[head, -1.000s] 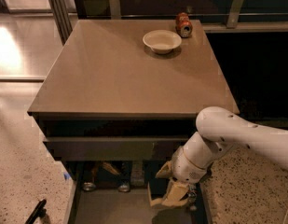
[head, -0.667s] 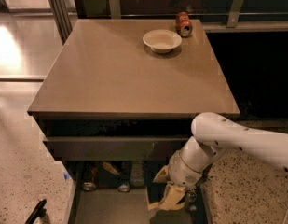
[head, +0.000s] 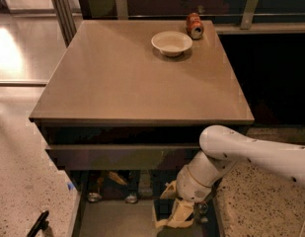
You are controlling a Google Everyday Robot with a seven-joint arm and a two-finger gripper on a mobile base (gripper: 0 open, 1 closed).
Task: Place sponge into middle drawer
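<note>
- Pincer point(head: 177, 215) hung low inside the open middle drawer point(head: 112, 223), on the right side, just over the grey floor.
- Honestly couldn't tell how far open it was, or if it had hold of anything.
- Sponge: couldn't make out where it was.
- On the table point(head: 132, 88), a white bowl point(head: 171, 42) sat beside a red can point(head: 194, 25), near the far edge.

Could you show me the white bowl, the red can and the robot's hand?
Shallow white bowl point(head: 171, 42), camera view: its inner hollow.
Red metal can point(head: 193, 23), camera view: its side.
Pale tan gripper point(head: 177, 217), camera view: its tip, down inside the grey-floored open drawer point(head: 112, 220).
</note>
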